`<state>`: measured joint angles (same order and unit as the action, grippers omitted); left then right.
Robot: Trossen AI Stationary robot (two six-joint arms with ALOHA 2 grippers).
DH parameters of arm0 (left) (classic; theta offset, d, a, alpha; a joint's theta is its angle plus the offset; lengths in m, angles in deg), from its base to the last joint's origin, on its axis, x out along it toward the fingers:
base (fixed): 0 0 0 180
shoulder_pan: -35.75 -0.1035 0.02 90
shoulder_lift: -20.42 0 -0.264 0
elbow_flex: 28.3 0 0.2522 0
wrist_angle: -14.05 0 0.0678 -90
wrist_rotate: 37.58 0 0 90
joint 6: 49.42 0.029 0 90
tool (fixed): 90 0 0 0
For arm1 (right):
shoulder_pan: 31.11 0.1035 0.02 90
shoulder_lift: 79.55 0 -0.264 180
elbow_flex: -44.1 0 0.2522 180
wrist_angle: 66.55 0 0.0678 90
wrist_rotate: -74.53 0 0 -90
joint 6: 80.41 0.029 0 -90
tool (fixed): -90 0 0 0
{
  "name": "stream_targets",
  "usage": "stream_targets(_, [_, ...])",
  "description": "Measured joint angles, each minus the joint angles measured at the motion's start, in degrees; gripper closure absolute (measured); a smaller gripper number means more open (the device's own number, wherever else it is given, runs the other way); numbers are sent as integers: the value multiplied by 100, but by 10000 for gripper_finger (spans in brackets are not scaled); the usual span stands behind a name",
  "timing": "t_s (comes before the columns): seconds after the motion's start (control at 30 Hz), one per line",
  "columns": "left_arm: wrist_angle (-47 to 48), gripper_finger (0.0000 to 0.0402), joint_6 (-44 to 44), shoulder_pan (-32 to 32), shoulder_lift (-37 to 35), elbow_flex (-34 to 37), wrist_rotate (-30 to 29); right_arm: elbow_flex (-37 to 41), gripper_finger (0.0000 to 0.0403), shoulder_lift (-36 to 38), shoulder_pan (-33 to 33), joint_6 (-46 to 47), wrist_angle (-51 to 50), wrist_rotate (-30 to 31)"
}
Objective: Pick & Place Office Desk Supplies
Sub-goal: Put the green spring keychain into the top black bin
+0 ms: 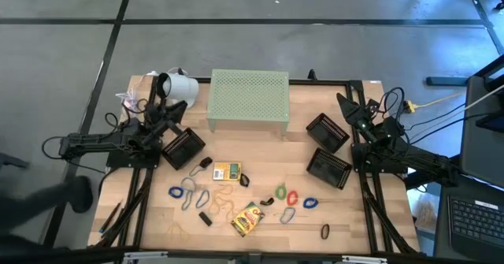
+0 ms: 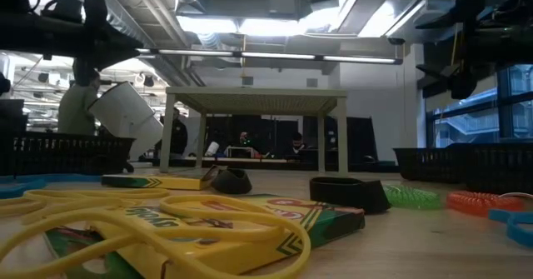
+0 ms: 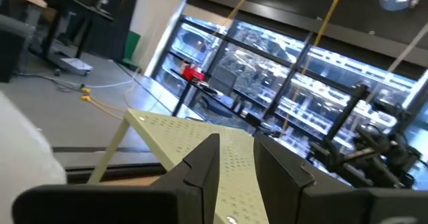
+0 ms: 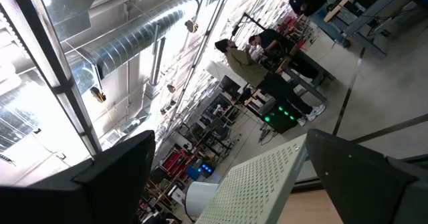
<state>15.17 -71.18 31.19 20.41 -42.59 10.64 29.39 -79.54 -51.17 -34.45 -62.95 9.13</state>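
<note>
The office desk supplies lie loose on the near half of the wooden table. They include two yellow-green boxes, blue clip rings, a red ring, a green ring, tan rubber bands and small black pieces. My left gripper is raised at the far left beside a white lamp. Its fingers are open with nothing between them. My right gripper is raised at the far right, wide open and empty.
A pale green perforated stand stands at the far middle. One black mesh tray sits on the left and two on the right. Cables trail off the table's right side.
</note>
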Motion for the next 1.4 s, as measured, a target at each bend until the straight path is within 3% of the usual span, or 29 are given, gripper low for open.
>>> stream_targets(0.23, [0,315,485,-5,0,0,-523,1,11,0,0,0,-2,0])
stream_targets(0.5, [0,315,599,-5,0,0,-416,0,11,0,0,0,1,4])
stream_targets(0.6, [-4,315,627,-5,0,0,-547,2,11,0,0,-21,1,274])
stream_targets(0.7, [-103,315,892,-6,0,0,-820,2,11,0,0,-643,-8,727])
stream_targets(0.83, [-186,315,1215,-5,0,0,-259,2,11,0,0,-2113,-45,1163])
stream_targets(0.97, [-502,315,1546,-5,0,0,490,2,11,0,0,-3047,-61,1199])
stream_targets(1.2, [-728,315,2249,-5,4,0,90,0,11,0,0,-2857,-61,856])
stream_targets(1.4, [-713,315,2255,2,4,0,351,0,11,0,0,-2828,-17,878])
